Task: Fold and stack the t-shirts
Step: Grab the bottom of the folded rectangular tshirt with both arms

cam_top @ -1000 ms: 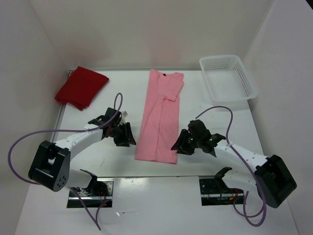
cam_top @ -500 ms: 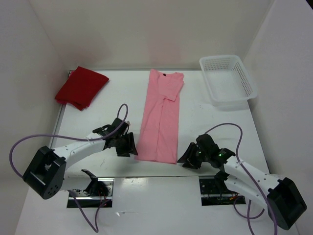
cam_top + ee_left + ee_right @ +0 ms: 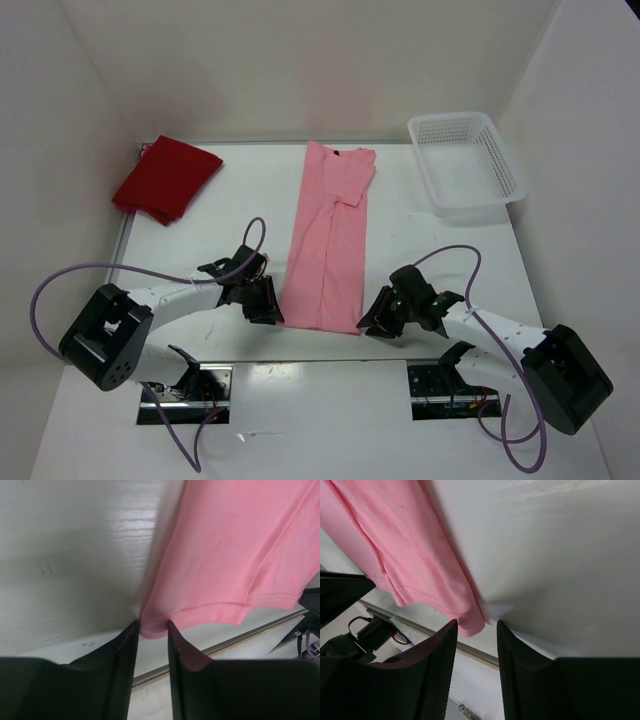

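- My left arm [image 3: 170, 290] lies low and stretched across the table [image 3: 450, 260] from its base, wrist turned toward the middle.
- The left gripper [image 3: 266, 306] is down at the near left corner of the light pink t-shirt [image 3: 328, 250]. Its jaws are drawn narrow, and the hem corner is bunched between the fingertips [image 3: 131, 630].
- My right arm [image 3: 490, 330] mirrors it, low and reaching inward, cable looping above it.
- The right gripper [image 3: 372, 322] sits at the shirt's near right corner. Its jaws are apart and straddle the tip of the cloth, with bare table showing beside one finger; nothing is pinched.
- The light pink t-shirt is a long narrow strip running from the far edge toward the near edge, about mid-table.
- The dark red t-shirt [image 3: 165, 180] lies folded at the far left corner.
- A white mesh basket [image 3: 450, 122] stands at the far right corner.
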### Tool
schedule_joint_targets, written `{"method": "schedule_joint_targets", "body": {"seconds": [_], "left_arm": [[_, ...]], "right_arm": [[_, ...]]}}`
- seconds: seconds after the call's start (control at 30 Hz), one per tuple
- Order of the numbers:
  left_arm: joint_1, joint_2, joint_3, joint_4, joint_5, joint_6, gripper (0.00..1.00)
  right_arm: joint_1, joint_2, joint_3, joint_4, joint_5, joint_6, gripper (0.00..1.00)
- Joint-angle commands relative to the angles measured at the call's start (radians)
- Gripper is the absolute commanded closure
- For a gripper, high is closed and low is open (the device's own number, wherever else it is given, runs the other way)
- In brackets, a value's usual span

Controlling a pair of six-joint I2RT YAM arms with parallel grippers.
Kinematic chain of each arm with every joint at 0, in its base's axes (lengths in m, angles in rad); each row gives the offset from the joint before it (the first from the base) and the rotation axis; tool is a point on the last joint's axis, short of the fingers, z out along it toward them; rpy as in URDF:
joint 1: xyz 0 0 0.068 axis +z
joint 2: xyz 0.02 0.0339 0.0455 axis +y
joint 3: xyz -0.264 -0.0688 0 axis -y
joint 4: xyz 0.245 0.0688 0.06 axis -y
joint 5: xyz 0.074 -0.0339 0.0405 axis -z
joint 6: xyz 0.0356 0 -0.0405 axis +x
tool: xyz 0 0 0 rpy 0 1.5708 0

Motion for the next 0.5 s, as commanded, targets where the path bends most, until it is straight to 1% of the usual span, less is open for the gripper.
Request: {"method": "schedule_joint_targets", "body": {"seconds": [0.0, 0.03, 0.07, 0.17, 0.2, 0.23, 0.27, 0.33, 0.37, 0.43, 0.47], "left_arm": [[0.0, 0.028, -0.007, 0.017, -0.023, -0.011, 0.65], [0.0, 0.028, -0.007, 0.017, -0.023, -0.001, 0.68], [0.0, 0.028, -0.007, 0.017, -0.014, -0.001, 0.73], [0.0, 0.039, -0.007, 0.027, -0.005, 0.008, 0.79], [0.0, 0.039, -0.007, 0.027, -0.005, 0.008, 0.83], [0.0, 0.039, 0.002, 0.014, -0.005, 0.018, 0.84], [0.0, 0.039, 0.002, 0.014, -0.005, 0.018, 0.86], [0.0, 0.039, 0.002, 0.005, -0.005, 0.028, 0.91], [0.0, 0.039, 0.002, 0.005, 0.006, 0.028, 0.92], [0.0, 0.039, 0.011, -0.007, 0.015, 0.038, 0.97], [0.0, 0.03, 0.011, -0.032, 0.024, 0.051, 0.97]], "right_arm": [[0.011, 0.008, 0.031, 0.047, 0.034, -0.019, 0.6], [0.011, 0.008, 0.031, 0.047, 0.034, -0.019, 0.61], [0.011, 0.008, 0.022, 0.059, 0.034, -0.019, 0.62], [0.011, 0.044, 0.011, 0.092, 0.01, -0.019, 0.64], [0.02, 0.058, 0.011, 0.104, 0.009, -0.019, 0.66], [0.02, 0.069, 0.011, 0.104, 0.009, -0.019, 0.7], [0.032, 0.069, 0.024, 0.104, 0.009, -0.019, 0.8], [0.046, 0.078, 0.033, 0.104, 0.02, -0.006, 0.84], [0.046, 0.066, 0.033, 0.095, 0.02, -0.006, 0.91], [0.046, 0.054, 0.033, 0.072, 0.02, 0.003, 0.97], [0.046, 0.04, 0.033, 0.063, 0.009, 0.003, 0.99]]}}
